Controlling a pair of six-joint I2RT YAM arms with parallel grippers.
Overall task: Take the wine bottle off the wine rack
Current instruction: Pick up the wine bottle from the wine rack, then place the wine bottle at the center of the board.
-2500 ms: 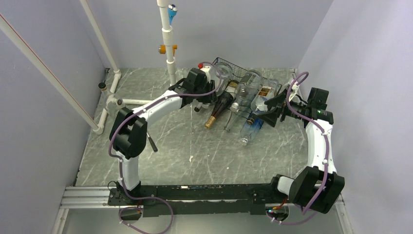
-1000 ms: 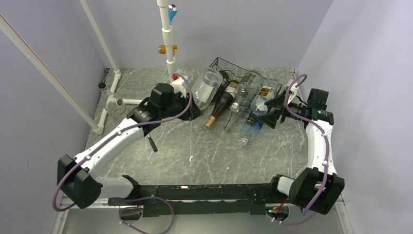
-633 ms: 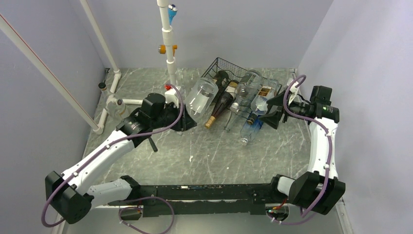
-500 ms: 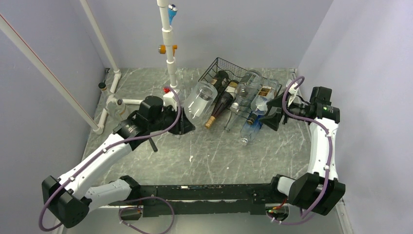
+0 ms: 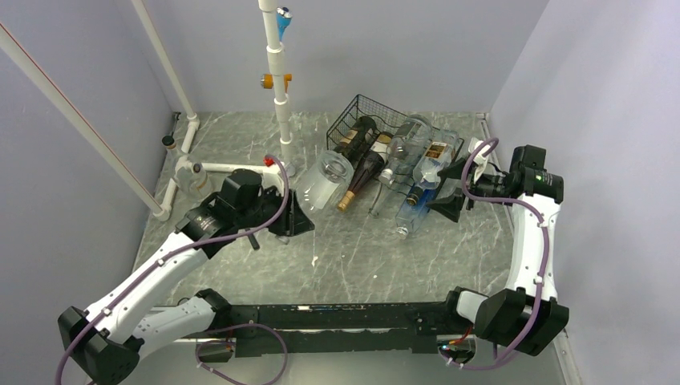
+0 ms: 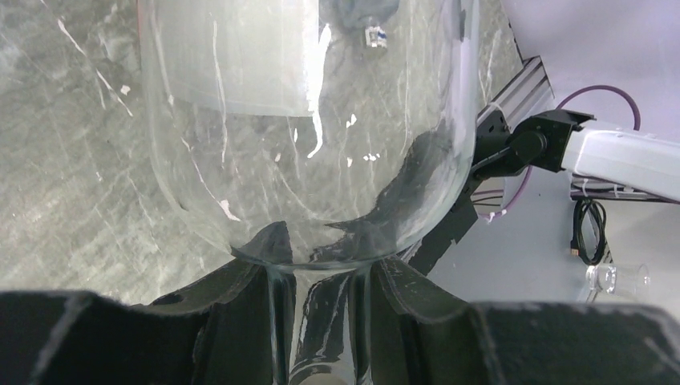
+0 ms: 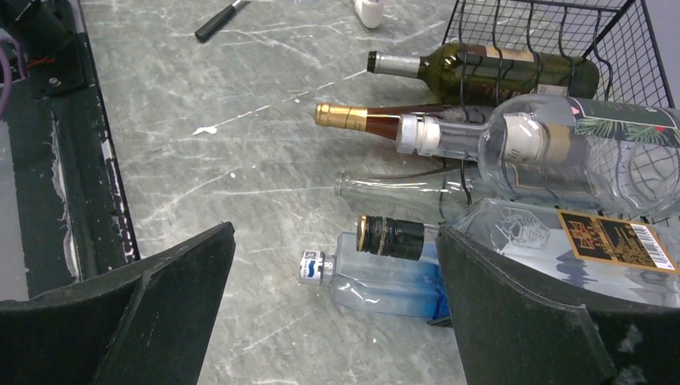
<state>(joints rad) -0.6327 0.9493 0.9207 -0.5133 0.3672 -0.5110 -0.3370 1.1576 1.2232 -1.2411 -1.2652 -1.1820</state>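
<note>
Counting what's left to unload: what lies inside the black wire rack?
Seen in the wine rack: a dark green bottle, a gold-foiled brown bottle, a white-capped clear bottle and a small blue-tinted bottle, necks pointing out. The brown bottle's body and the rack's lower rows are covered.

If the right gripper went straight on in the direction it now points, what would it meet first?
Most likely the small blue-tinted bottle lying in the rack: in the right wrist view it sits just ahead of the open right gripper. Depth is unclear; the black-capped neck is close beside.
</note>
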